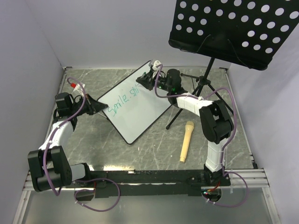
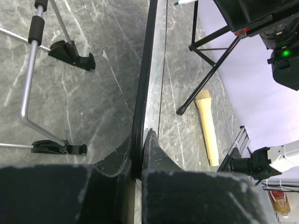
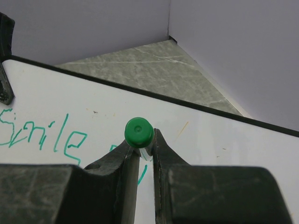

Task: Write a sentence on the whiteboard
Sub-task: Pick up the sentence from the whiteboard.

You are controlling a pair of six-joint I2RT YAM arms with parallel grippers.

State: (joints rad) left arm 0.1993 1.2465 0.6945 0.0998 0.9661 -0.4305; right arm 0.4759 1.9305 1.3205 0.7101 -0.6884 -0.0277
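**Whiteboard (image 1: 140, 116), flat, white, black-framed, gripped at left corner**

It is held diagonally mid-table above the grey marbled tabletop (image 1: 117, 154); the teal handwritten sentence (image 1: 122, 101) reads "Smile, shi"; the left gripper (image 2: 141, 144) is clenched on its black frame edge; the right gripper (image 3: 140, 149), over its far end, grasps a green-ended marker (image 3: 138, 132); a pale wooden cylinder (image 1: 186, 140) lies to the right, near a black perforated music stand (image 1: 205, 47).

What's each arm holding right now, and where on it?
Left jaws clamp the whiteboard by its black frame edge. Right jaws pinch a green-ended marker on the barrel, just below that green end.
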